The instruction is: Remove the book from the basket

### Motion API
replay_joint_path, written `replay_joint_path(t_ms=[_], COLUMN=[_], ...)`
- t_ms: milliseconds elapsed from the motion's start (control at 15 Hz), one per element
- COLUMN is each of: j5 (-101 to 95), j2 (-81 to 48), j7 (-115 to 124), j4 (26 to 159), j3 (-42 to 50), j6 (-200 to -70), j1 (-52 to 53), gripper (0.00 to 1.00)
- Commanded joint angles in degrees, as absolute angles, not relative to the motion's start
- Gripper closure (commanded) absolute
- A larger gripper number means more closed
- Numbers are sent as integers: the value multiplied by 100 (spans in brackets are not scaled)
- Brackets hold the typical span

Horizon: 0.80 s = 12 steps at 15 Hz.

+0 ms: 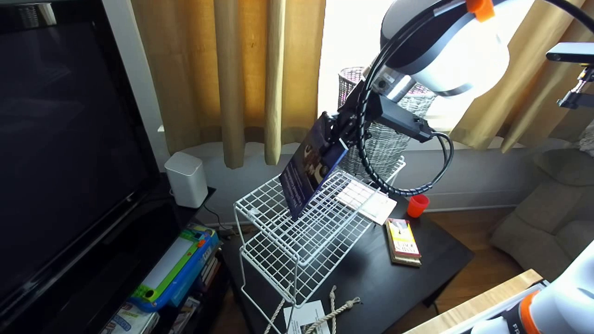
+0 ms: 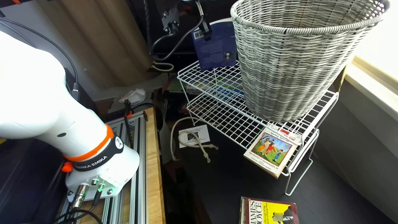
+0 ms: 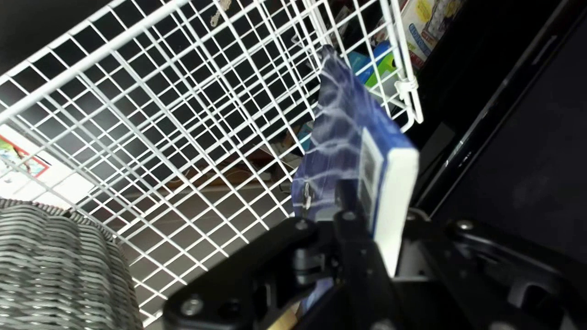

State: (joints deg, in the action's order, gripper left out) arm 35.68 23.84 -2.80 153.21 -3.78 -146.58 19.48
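Note:
The dark blue book [image 1: 304,174] is outside the basket, tilted, over the left part of the white rack. My gripper [image 1: 333,127] is shut on its upper edge. In an exterior view the blue back cover of the book [image 2: 214,48] shows. In the wrist view the book [image 3: 341,119] stands between the fingers [image 3: 376,215], its white page edge facing the camera. I cannot tell whether its lower corner touches the rack. The basket [image 2: 289,68] is grey, woven and flared, standing upright on the rack beside the book. It also shows in the wrist view [image 3: 55,270].
The white wire rack [image 1: 299,262] stands on a black table [image 1: 371,283]. A pale paperback [image 2: 270,149] lies below the basket. A small book stack [image 1: 403,241] and red cup [image 1: 418,205] are on the table. Rope [image 1: 332,317] lies in front. A TV [image 1: 69,139] and white speaker [image 1: 188,181] are beside the rack.

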Motion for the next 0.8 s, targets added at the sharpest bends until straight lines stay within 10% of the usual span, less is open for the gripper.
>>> replay_joint_path(t_ms=[0, 733], j5=[3639, 2558], j2=[2351, 2094], j7=[-705, 493], j4=[15363, 15015], j3=[-256, -522], j6=[-14359, -13270], j1=[1907, 1226], gripper=[97, 97])
